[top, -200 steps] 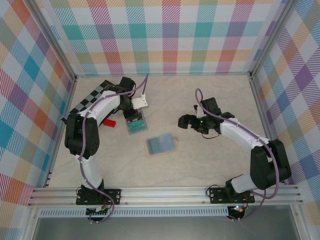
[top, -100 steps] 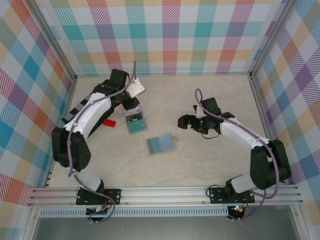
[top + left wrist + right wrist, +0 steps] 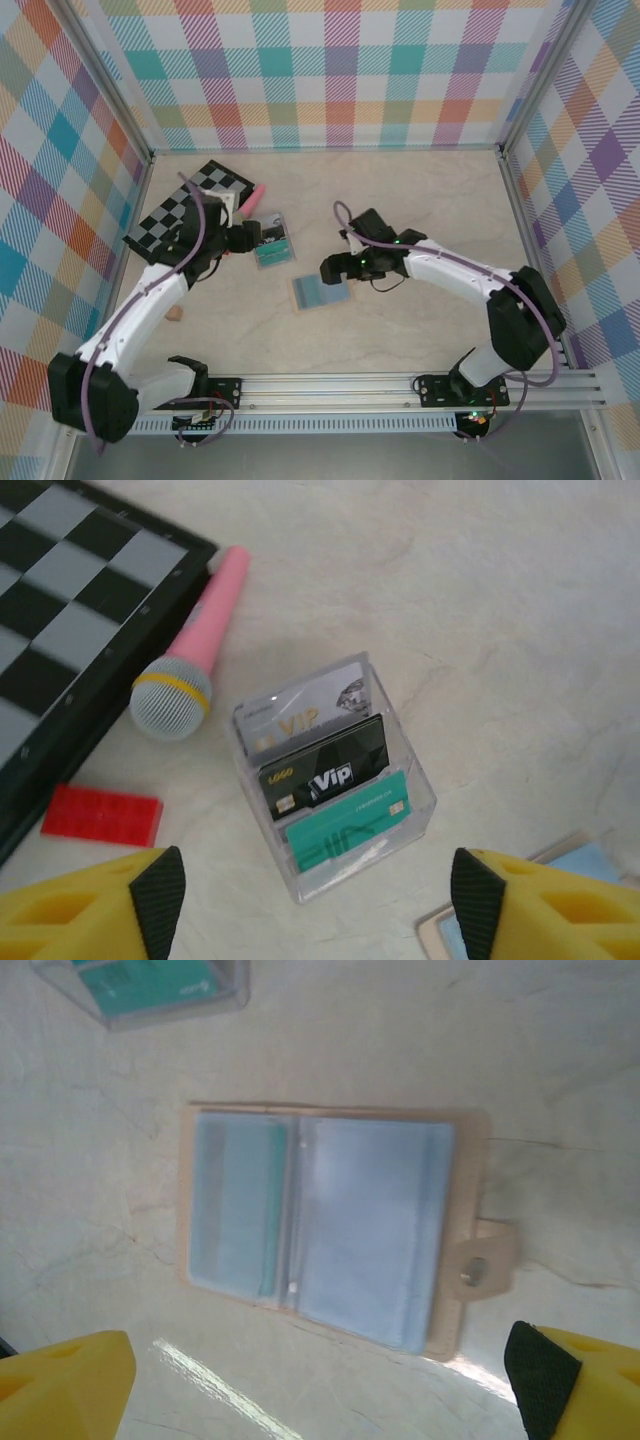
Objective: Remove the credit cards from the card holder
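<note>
**Card holder lies open, card yet to be drawn**

The card holder (image 3: pixel 330 1225) lies unfolded and flat on the table (image 3: pixel 420 200) near its middle, its light-blue panels facing up and its snap tab (image 3: pixel 485 1265) spread out to one side. In the right wrist view, the pocket farther from the tab holds what looks like a teal card (image 3: pixel 240 1205). The pocket beside the tab appears empty, though the cloudy plastic makes that hard to confirm.

The right gripper (image 3: pixel 315 1360) hovers just above the holder with its fingers (image 3: pixel 60 1380) spread wide, holding nothing and touching nothing. By these pictures the holder is open, which is the first step. Drawing the card out is not yet done, and no loose card lies on the table beside the holder.

Just beyond the holder, toward the left arm, stands a clear plastic stand (image 3: pixel 330 790) with three cards in tiers: a silver one, a black one and a teal one. The left gripper (image 3: pixel 315 880) hangs over it, also opened wide and empty. A pink toy microphone (image 3: pixel 190 650) rests against the edge of a checkerboard (image 3: pixel 70 610) behind the stand. A red brick (image 3: pixel 100 815) lies close by on the table.
</note>
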`<state>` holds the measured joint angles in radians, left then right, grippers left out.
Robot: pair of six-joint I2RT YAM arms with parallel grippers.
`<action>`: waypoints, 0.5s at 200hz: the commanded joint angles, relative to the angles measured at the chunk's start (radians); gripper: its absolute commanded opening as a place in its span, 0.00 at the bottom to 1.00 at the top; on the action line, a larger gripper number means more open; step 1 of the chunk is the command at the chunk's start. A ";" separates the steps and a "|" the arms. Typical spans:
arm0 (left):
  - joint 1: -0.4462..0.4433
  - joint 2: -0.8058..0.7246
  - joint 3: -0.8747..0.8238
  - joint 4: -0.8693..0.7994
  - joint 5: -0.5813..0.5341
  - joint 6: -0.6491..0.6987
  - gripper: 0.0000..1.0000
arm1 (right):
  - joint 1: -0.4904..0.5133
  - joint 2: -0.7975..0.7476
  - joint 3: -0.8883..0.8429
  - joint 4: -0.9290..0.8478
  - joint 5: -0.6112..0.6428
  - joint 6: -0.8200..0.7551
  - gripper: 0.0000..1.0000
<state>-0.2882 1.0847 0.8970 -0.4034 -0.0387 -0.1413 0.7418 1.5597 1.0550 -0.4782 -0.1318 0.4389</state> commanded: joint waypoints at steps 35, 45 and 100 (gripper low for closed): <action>0.027 -0.209 -0.118 -0.089 -0.084 -0.355 0.85 | 0.139 0.150 0.095 -0.075 0.066 0.134 0.96; 0.027 -0.204 -0.116 -0.129 -0.047 -0.373 0.85 | 0.157 0.179 0.125 -0.099 0.083 0.145 0.94; 0.027 -0.307 -0.285 -0.123 -0.038 -0.464 0.85 | 0.199 0.319 0.296 -0.213 0.181 0.156 0.85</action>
<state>-0.2760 0.8288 0.6704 -0.5041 -0.0959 -0.5327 0.9321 1.8339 1.2854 -0.6128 -0.0116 0.5686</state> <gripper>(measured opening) 0.848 0.861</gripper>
